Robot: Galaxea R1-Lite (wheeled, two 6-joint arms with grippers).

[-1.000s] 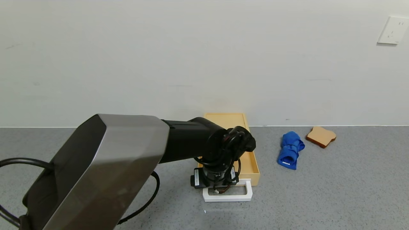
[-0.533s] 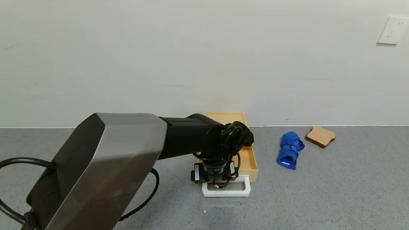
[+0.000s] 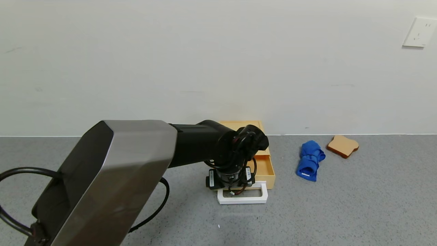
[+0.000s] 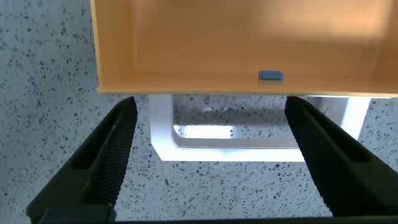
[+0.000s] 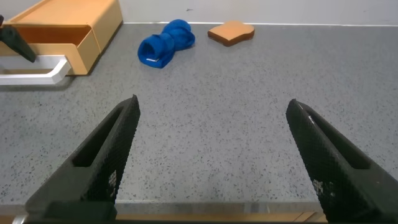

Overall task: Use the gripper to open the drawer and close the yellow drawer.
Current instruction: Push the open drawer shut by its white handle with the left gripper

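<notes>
Left arm: I have it stretched forward, wrist bent down, left gripper (image 4: 211, 158) pointing down with fingers (image 4: 106, 158) spread wide. Right gripper (image 5: 211, 155): low and level, its fingers (image 5: 109, 155) likewise parted, holding nothing.

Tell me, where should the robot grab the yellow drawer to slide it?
Probably by the white loop handle at the front of the yellow drawer, coming from above. The handle is a flat open rectangle sticking out above the table, so a finger can drop inside it. The open left gripper already straddles it there.
</notes>
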